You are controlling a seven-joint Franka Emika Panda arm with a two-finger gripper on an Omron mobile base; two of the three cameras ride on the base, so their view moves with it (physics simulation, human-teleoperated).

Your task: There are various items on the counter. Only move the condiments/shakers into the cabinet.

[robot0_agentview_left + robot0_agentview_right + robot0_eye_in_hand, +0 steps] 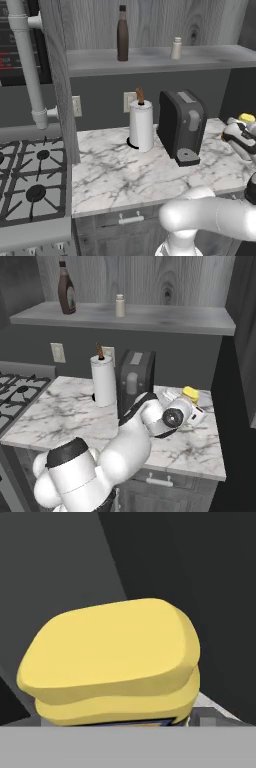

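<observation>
The gripper stood wide at the counter's right end, right against the yellow squeeze bottle but not yet closed on it, seemingly lined up for a grasp. Behind stood the coffee machine and paper-towel roll. Farthest, the dark brown bottle and shaker already stood on the cabinet shelf.

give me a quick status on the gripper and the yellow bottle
Gripper open, at the yellow squeeze bottle, no grip seen. Brown bottle and shaker already on cabinet shelf. Coffee machine close beside the arm.
</observation>
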